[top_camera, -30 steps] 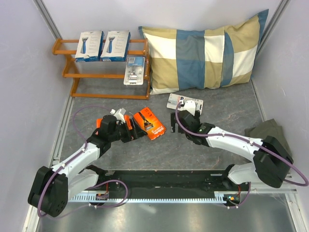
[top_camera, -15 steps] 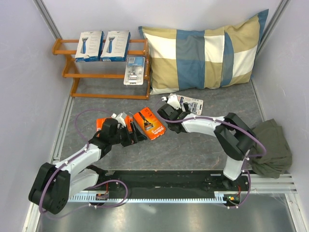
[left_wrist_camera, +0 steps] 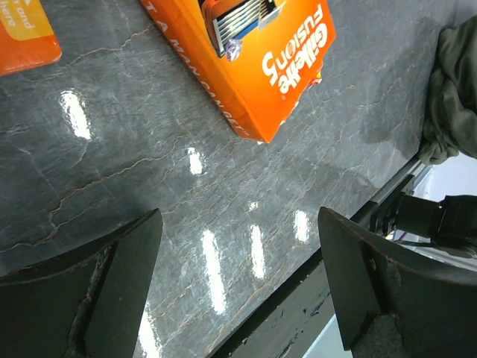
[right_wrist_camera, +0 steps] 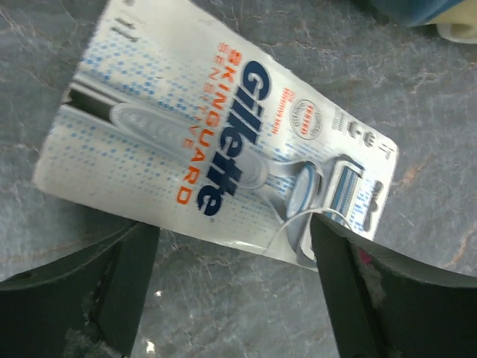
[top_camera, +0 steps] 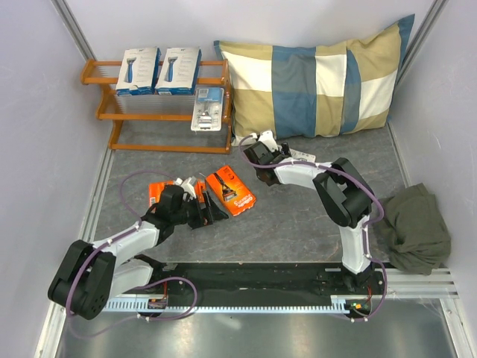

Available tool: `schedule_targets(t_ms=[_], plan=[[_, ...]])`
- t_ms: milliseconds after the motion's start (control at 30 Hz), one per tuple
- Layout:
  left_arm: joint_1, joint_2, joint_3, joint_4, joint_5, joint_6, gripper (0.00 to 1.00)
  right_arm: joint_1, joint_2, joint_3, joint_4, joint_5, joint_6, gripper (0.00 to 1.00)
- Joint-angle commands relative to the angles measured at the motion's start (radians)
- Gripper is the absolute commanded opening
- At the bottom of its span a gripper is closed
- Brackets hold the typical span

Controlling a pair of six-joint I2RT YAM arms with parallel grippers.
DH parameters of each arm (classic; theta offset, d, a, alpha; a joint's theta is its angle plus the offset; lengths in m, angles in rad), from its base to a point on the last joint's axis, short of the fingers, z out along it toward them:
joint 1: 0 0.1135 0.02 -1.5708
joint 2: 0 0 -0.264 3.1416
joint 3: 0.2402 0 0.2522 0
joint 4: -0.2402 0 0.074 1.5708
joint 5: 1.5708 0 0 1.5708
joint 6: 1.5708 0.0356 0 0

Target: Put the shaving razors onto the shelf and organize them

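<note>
The top camera sits high behind the arm bases and looks down on the whole desk [top_camera: 298, 224], with its near edge at the bottom and the shelf [top_camera: 100, 73] and pillow [top_camera: 313, 82] along the far edge. The left wrist camera rides low and close, facing the right edge through the left pincer [left_wrist_camera: 238, 220]. It shares the orange pack [left_wrist_camera: 261, 60] and green cloth [left_wrist_camera: 451, 89] with the top view. The right wrist camera looks steeply down through the right pincer [right_wrist_camera: 229, 227], very near a white razor pack [right_wrist_camera: 216, 142]. From above, only a sliver of that pack shows.
</note>
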Motion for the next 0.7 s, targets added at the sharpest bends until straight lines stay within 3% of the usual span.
schedule_targets(t_ms=[0,167,400,667], plan=[[-0.003,0.021,-0.016,0.077,0.031,0.021,0.92,-0.031,0.067,0.033,-0.016,-0.051,-0.047,0.86],[-0.003,0.021,-0.025,0.091,0.036,0.020,0.91,-0.058,0.084,0.035,-0.002,-0.099,-0.058,0.61],[-0.003,0.015,-0.035,0.097,0.044,0.021,0.91,-0.083,0.102,0.067,0.004,-0.137,-0.083,0.45],[-0.003,0.018,-0.064,0.128,0.044,0.007,0.91,-0.083,0.033,0.039,0.012,-0.192,-0.090,0.15]])
